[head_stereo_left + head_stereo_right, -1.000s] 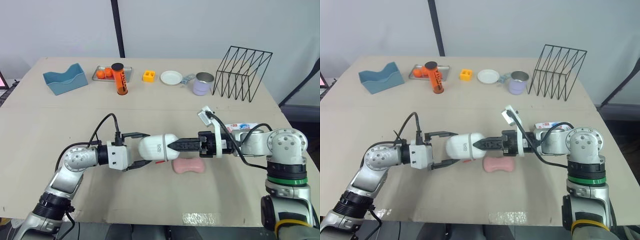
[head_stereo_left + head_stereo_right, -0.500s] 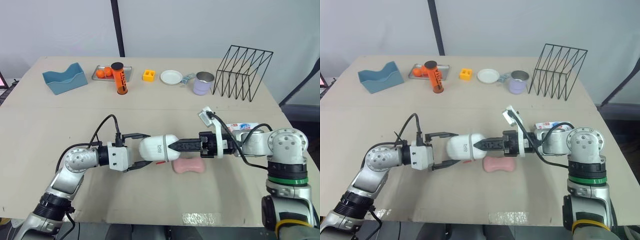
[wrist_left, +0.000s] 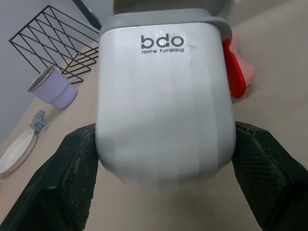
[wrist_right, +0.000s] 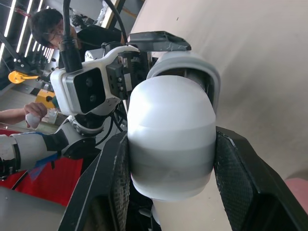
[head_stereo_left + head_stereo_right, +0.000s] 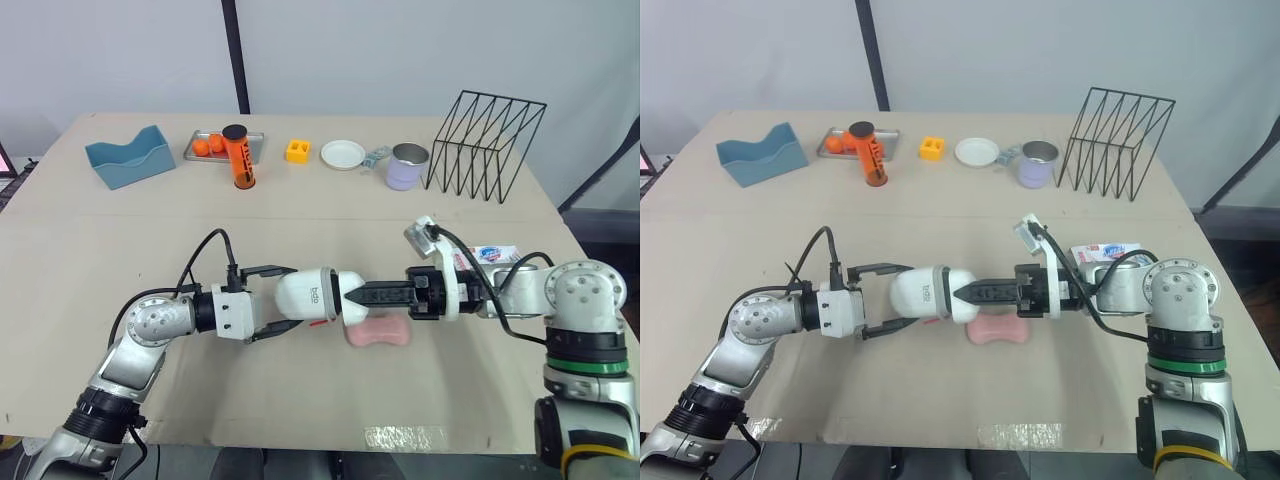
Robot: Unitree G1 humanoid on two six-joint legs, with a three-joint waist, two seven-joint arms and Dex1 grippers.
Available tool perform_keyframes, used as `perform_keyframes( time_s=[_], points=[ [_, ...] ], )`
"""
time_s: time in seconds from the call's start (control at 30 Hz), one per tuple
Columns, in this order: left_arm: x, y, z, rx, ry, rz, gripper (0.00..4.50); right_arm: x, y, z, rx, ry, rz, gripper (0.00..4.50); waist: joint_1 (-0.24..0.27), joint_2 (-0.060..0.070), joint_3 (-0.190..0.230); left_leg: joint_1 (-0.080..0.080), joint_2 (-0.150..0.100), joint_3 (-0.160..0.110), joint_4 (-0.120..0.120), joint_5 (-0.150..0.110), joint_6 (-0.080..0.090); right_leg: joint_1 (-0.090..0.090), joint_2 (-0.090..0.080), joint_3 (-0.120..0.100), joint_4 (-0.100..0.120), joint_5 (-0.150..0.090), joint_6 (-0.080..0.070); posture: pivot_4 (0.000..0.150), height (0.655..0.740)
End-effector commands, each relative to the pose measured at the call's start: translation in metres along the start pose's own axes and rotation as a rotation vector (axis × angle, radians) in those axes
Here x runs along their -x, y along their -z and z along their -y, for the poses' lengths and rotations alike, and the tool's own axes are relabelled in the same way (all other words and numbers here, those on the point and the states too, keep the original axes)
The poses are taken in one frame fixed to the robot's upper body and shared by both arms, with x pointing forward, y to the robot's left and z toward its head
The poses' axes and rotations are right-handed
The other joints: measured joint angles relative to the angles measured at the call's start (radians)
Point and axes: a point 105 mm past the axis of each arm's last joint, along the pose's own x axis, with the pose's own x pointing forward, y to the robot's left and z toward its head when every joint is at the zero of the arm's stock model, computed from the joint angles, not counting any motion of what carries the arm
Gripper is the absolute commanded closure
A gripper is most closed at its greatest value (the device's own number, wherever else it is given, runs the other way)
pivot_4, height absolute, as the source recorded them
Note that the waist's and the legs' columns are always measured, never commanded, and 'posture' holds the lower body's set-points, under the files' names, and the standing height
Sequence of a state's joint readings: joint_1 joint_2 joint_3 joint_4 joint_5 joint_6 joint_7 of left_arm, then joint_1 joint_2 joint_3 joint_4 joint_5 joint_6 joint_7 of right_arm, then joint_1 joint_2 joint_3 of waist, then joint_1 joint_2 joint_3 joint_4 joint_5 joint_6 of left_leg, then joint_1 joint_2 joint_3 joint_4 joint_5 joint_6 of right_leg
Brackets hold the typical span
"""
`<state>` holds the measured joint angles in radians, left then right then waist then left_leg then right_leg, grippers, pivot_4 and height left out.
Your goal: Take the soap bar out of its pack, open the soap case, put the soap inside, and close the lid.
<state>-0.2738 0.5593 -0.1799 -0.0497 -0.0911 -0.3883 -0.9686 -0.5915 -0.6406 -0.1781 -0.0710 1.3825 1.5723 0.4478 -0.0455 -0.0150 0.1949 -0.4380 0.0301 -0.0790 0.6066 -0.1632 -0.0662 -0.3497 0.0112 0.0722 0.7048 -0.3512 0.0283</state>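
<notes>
Soap case (image 5: 316, 294) clamped at either end by left tool (image 5: 290, 299) and right tool (image 5: 351, 297), partly hiding pink soap bar (image 5: 384, 334).

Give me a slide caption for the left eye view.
Left hand and right hand grip opposite ends of the white soap case; the bare pink soap bar lies on the table nearby.

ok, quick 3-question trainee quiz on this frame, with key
1. True or false: the soap is inside the case.
2. Left claw and right claw: which grips the case? A left only; B right only; C both.
3. Fill in: the purple cup stands beside the wire ____.
Key: 1 false; 2 C; 3 rack.
</notes>
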Motion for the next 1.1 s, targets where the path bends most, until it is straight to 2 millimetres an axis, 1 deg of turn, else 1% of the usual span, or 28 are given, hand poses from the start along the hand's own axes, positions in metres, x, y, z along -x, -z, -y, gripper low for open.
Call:
perform_keyframes(
  time_s=[0.03,0.13,0.23,0.33,0.43,0.53,0.57,0.77,0.97,1.1],
  points=[
    [0.006,-0.007,-0.006,0.029,-0.023,0.015,1.02,0.031,-0.016,0.007,0.026,0.099,0.077,2.55,0.000,0.000,0.000,0.000,0.000,0.000,0.000,0.000,0.000,0.000,0.000,0.000,0.000,0.000,0.000,0.150,0.7400],
    [0.009,-0.006,-0.004,0.071,-0.013,0.006,1.02,0.061,-0.025,0.020,0.073,0.270,0.078,2.55,0.001,0.000,0.000,0.000,0.000,0.000,0.000,0.000,0.000,0.000,0.000,0.000,0.000,0.000,0.000,0.150,0.7400],
    [0.010,-0.006,-0.002,0.105,0.004,-0.002,1.02,0.088,-0.027,0.028,0.149,0.436,0.017,2.55,0.001,0.001,0.000,0.000,0.000,0.001,-0.001,0.000,0.000,-0.001,0.000,0.001,0.000,0.000,0.000,0.150,0.7400],
    [0.010,-0.006,-0.003,0.118,0.009,-0.007,1.02,0.104,-0.021,0.034,0.243,0.555,-0.107,2.55,-0.001,0.001,0.000,0.000,0.000,0.002,-0.001,0.000,0.000,-0.002,0.000,0.001,0.000,0.000,0.000,0.150,0.7400],
    [0.007,-0.006,-0.002,0.132,0.015,-0.006,1.02,0.115,-0.009,0.043,0.394,0.671,-0.286,2.55,-0.002,0.001,0.000,0.000,0.001,0.004,-0.001,0.000,0.000,-0.003,0.000,0.002,0.000,0.000,0.000,0.150,0.7400],
    [0.005,-0.006,-0.002,0.138,0.016,-0.005,1.02,0.115,-0.002,0.050,0.484,0.693,-0.391,2.55,-0.002,0.001,0.000,0.000,0.001,0.004,-0.001,0.000,0.000,-0.003,0.000,0.002,0.000,0.000,0.000,0.150,0.7400],
    [0.005,-0.006,-0.002,0.139,0.016,-0.005,1.02,0.114,-0.002,0.051,0.498,0.691,-0.401,2.55,-0.002,0.001,0.000,0.000,0.001,0.004,-0.001,0.000,0.000,-0.003,0.000,0.003,0.000,0.000,0.000,0.150,0.7400],
    [0.005,-0.007,-0.002,0.144,0.015,-0.008,1.02,0.104,0.002,0.060,0.542,0.672,-0.438,2.55,0.000,0.001,0.000,0.000,0.001,0.004,-0.001,0.000,0.000,-0.003,-0.001,0.003,0.000,0.000,0.000,0.150,0.7400],
    [0.006,-0.008,-0.004,0.139,0.001,-0.011,1.02,0.095,0.002,0.062,0.549,0.637,-0.427,2.55,0.000,0.001,0.000,0.000,0.001,0.004,-0.001,0.000,0.000,-0.003,-0.001,0.002,0.000,0.000,0.000,0.150,0.7400],
    [0.006,-0.009,-0.006,0.136,-0.001,-0.011,1.02,0.095,-0.001,0.064,0.570,0.640,-0.420,2.55,0.000,0.001,0.000,0.000,0.001,0.004,-0.001,0.000,0.000,-0.003,-0.001,0.002,0.000,0.000,0.000,0.150,0.7400]
  ],
)
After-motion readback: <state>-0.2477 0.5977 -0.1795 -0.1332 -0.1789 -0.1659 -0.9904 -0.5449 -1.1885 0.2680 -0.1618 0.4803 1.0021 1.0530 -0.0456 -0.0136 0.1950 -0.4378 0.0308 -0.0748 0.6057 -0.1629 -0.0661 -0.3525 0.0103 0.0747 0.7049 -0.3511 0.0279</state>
